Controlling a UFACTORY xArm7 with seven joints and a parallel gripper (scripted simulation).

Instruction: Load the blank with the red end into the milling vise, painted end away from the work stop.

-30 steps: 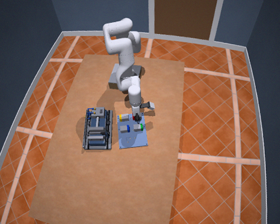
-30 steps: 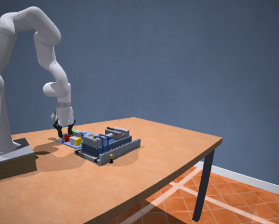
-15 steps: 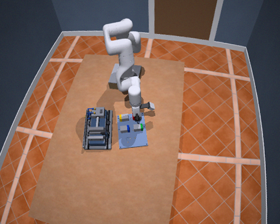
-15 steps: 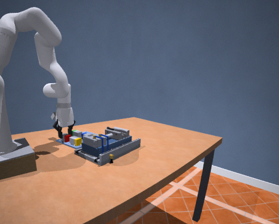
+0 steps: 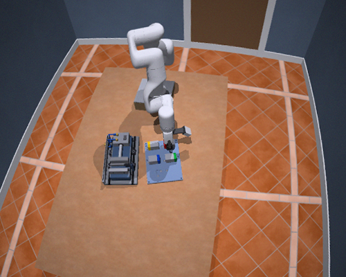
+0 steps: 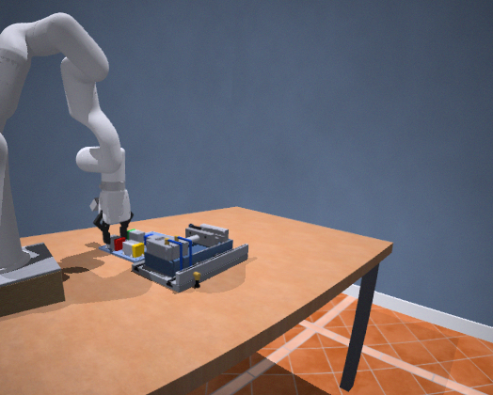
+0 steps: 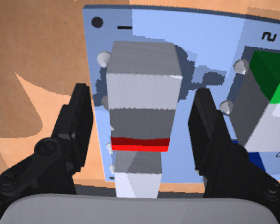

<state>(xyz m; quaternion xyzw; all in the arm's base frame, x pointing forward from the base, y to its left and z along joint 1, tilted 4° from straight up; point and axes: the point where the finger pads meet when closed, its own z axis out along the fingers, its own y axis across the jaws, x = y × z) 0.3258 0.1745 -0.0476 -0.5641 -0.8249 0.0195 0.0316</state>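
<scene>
Brown door, pale frame; blue-grey walls; orange tiled floor.
</scene>
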